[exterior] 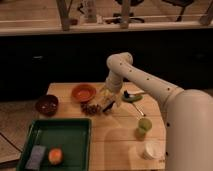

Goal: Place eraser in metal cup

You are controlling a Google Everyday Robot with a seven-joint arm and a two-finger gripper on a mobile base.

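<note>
My gripper [107, 103] hangs low over the wooden table [115, 142], just right of the orange bowl [83, 92] and above a dark brownish cluster [91, 108]. A small dark grey cup [126, 94] with a dull glint stands to the gripper's right, beside a green object [134, 98]; this looks like the metal cup. Something pale shows at the gripper, but I cannot tell what it is. I cannot make out the eraser for certain.
A dark brown bowl [46, 105] stands at the table's left. A green tray [70, 132] at the front left holds a blue-grey sponge [36, 156] and an orange fruit [55, 155]. A light green cup [144, 126] and a white cup [151, 150] stand at the front right.
</note>
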